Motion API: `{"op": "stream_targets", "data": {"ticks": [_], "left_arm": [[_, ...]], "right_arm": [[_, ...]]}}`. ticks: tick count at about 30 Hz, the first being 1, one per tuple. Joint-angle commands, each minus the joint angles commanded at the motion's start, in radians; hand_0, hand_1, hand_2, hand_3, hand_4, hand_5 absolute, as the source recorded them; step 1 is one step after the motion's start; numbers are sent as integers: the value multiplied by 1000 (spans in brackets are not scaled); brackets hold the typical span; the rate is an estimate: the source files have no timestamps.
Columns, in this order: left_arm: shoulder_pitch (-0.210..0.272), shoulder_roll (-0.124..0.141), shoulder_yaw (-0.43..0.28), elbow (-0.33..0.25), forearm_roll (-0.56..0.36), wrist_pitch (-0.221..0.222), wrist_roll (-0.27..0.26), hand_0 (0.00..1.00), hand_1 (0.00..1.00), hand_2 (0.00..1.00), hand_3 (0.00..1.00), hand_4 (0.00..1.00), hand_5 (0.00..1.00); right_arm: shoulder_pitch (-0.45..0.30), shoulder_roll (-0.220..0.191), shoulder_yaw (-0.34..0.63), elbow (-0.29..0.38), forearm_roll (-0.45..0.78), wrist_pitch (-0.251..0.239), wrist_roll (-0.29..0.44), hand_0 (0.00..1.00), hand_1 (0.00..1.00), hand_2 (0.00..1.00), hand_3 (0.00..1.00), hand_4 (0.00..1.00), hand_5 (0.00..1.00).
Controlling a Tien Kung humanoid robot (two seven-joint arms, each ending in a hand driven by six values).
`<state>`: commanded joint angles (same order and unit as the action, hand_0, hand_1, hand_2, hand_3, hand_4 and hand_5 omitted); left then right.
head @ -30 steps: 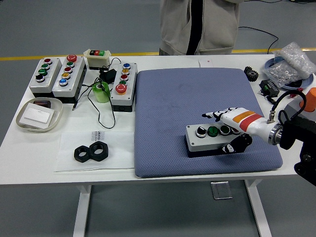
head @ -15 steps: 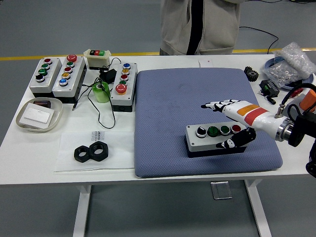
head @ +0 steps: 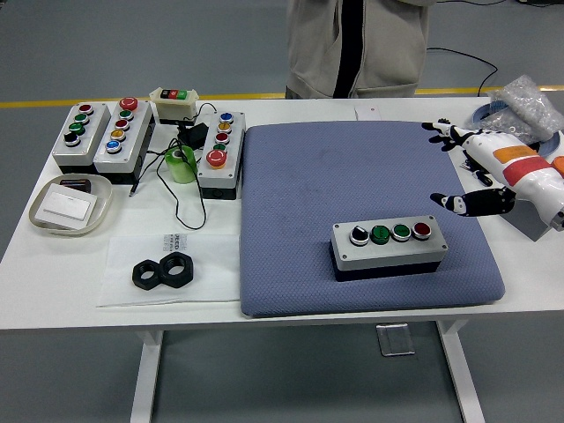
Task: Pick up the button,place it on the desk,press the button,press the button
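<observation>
Four-button control box [head: 388, 248] resting on blue mat [head: 308, 176] toward the worktop's [head: 79, 282] near right, long axis running left to right. Right hand [head: 476, 167] above and right of it, apart, fingers spread, holding nothing. Left hand out of view.

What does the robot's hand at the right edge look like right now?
The right hand has a white shell with black joints and black fingertips. An orange patch and a red band mark its back near the wrist. Only this hand is in view; no cable shows on it.
</observation>
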<state>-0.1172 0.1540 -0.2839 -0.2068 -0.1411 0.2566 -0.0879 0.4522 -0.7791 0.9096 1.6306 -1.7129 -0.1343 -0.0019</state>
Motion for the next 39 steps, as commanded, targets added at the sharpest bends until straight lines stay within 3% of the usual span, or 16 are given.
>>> {"op": "stream_targets", "data": {"ticks": [5,6,16,39], "left_arm": [[0,-1,-2,0,1,0,0,756,829,873,829,633,998],[1,-1,-2,0,1,0,0,757,829,873,830,634,998],[1,-3,-3,1,2,0,0,759,829,872,830,633,998],[7,-4,-14,0,20,1,5,760,830,873,829,634,998]], "right_arm": [[-34,-5,10,0,-45,40,6,390,217,327,745,525,2],[-37,-4,8,-2,-49,48,3,338,128,246,711,537,2],[-49,6,-24,-9,-80,124,-35,300,87,200,714,540,2],[-68,13,-62,-15,-86,150,-47,264,52,158,704,488,2]]}}
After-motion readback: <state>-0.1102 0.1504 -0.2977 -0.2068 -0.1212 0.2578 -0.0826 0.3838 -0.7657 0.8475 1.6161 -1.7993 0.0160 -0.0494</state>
